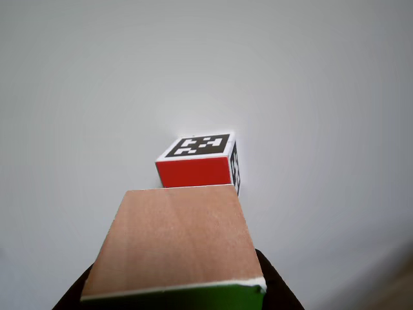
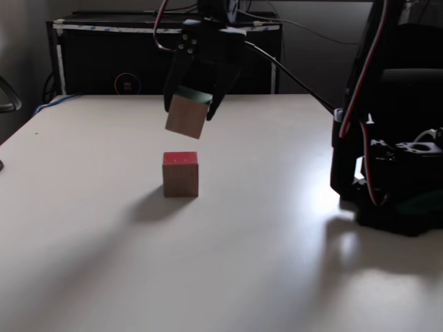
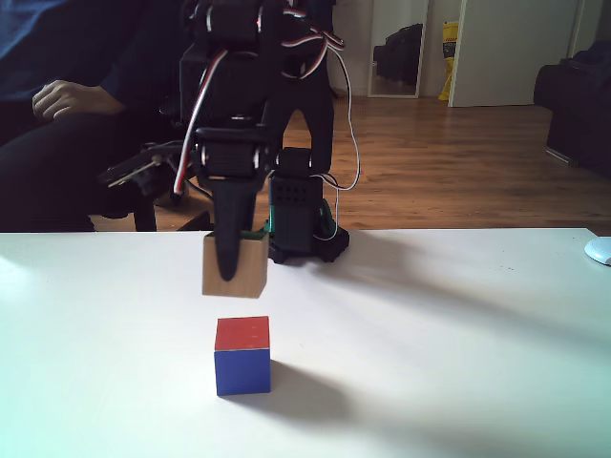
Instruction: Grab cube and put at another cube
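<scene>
The gripper [image 2: 188, 111] is closed on the wooden cube [image 2: 187, 115], which sits between its two black fingers [image 3: 227, 250] and hangs in the air, clearly above the white table [image 2: 277, 228], a little tilted in a fixed view. The red cube [image 2: 181, 174] stands on the table just below the held cube, not touching it, with a visible gap between them in both fixed views. In the other view the wooden cube [image 1: 171, 242] shows its green face at the bottom edge, and the red cube [image 1: 200, 165] with its black-and-white marker lies just beyond it.
</scene>
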You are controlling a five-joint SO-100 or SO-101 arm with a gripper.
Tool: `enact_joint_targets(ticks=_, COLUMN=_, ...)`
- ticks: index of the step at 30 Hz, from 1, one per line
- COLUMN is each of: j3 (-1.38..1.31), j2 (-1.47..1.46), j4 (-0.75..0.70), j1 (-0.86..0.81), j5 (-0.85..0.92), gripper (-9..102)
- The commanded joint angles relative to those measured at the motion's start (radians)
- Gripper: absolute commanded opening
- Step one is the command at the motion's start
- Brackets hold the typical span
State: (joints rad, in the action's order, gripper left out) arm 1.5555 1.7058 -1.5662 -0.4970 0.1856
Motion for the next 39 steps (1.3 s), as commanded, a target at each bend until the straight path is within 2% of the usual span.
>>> enact_joint_targets(ticks=1, j3=-0.061, j2=-0.008, j4=-0.006, j1=0.023, j5=-0.015, gripper=15)
enact_joint_targets(ticks=22, j3=-0.149, j2=-0.209, j4=0.003, j1=0.009, j5=-0.048, gripper=16)
enact_joint_targets(ticks=39, j3=-0.184, j2=-0.304, j4=-0.005, j1=0.005, j5=-0.051, gripper=33)
